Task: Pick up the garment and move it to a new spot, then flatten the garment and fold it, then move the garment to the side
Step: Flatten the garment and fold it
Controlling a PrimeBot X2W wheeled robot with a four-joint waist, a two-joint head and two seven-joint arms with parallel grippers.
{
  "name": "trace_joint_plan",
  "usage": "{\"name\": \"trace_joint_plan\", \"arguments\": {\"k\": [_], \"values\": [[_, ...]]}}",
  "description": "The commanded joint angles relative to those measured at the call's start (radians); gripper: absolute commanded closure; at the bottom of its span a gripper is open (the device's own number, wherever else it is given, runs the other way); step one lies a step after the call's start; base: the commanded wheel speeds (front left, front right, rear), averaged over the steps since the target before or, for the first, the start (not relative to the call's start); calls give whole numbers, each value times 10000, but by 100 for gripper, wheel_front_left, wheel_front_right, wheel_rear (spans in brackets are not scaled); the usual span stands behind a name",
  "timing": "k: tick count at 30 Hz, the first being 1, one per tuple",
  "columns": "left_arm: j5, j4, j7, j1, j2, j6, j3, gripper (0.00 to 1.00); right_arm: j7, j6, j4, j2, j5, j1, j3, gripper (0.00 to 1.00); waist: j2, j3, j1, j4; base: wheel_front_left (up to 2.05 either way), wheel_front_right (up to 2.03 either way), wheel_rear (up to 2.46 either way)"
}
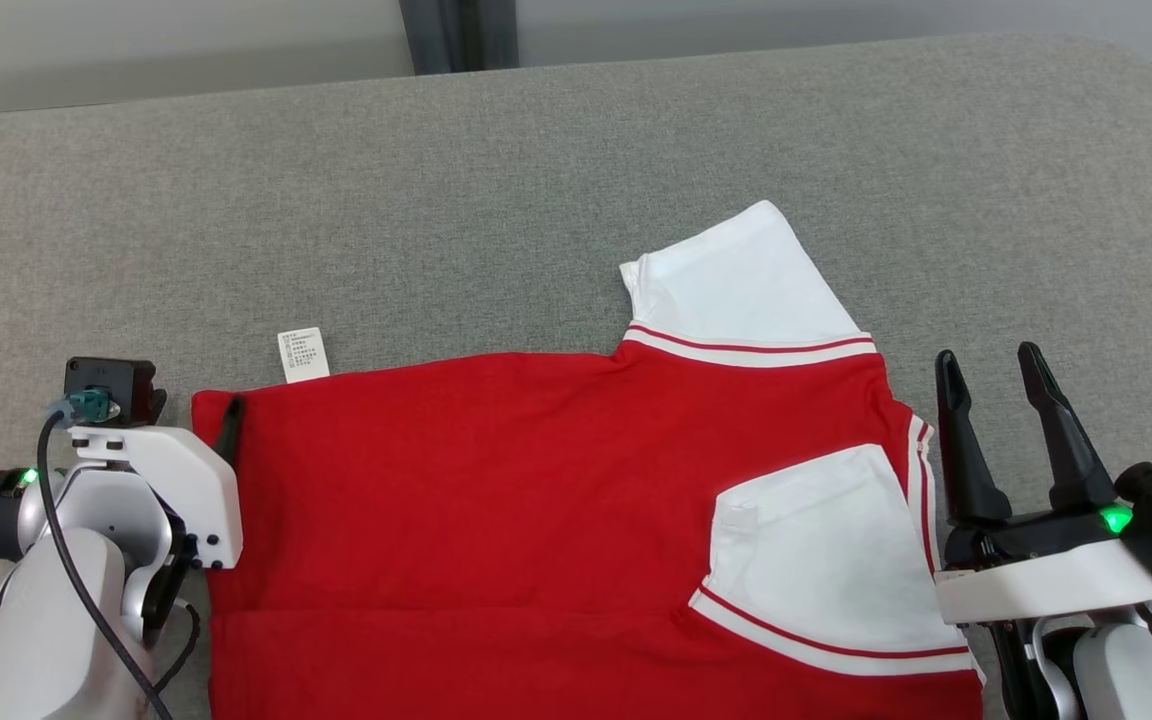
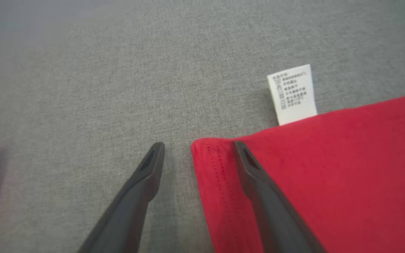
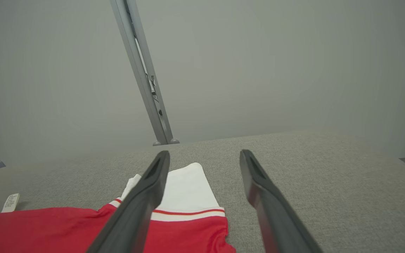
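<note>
so the left end effector [image 2: 198, 146] is sitting spread wide over the left corner of the red cloth shirt with white sleeves [image 1: 496, 480] that's lying flat on the grey fabric bench [image 1: 536, 200], and the right end effector [image 1: 988, 370] is gaping empty just beside its right edge

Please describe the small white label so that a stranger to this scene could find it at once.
On the wide grey fabric surface lies a flat red shirt with white sleeves. Near its far left corner, a small white rectangular label sticks out onto the grey. Unlike the sleeves, it is tiny and carries dark print.
</note>
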Motion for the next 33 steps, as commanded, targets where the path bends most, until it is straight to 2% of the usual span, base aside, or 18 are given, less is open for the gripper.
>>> {"name": "trace_joint_plan", "arguments": {"k": [1,11,12,13,20,26,29,33], "values": [[48,73,50,-195,57,-33,-33,0,-50,1,22,-48,15,-110,-1,0,-1,6,0,-9,0,0,0],[-185,555,335,-475,48,-173,-200,0,-50,1,101,-55,-6,-121,0,0,-1,-4,0,-45,0,0,0],[-212,587,339,-490,34,-198,-213,40,-52,1,116,-56,-9,-117,-7,0,-1,-11,0,-44,0,0,0],[-282,600,313,-506,11,-246,-227,100,-52,1,133,-57,-11,-111,-19,0,-1,-17,0,-41,0,0,0],[-447,556,16,-519,-86,-263,-222,100,-52,1,191,-63,11,-128,-110,0,-1,-30,0,58,0,0,0],[-513,109,-401,-490,-404,-236,-388,100,-33,1,645,-500,253,-681,-348,0,-1,17,0,467,0,0,0],[-456,-169,-457,-480,-577,-231,-575,100,704,1,1210,-943,497,-1500,-383,0,-1,129,0,752,0,0,0],[-331,-531,-528,-525,-842,-191,-888,100,2177,1,2091,-1361,1394,-2885,-447,0,-1,378,0,1181,0,0,0]]}}
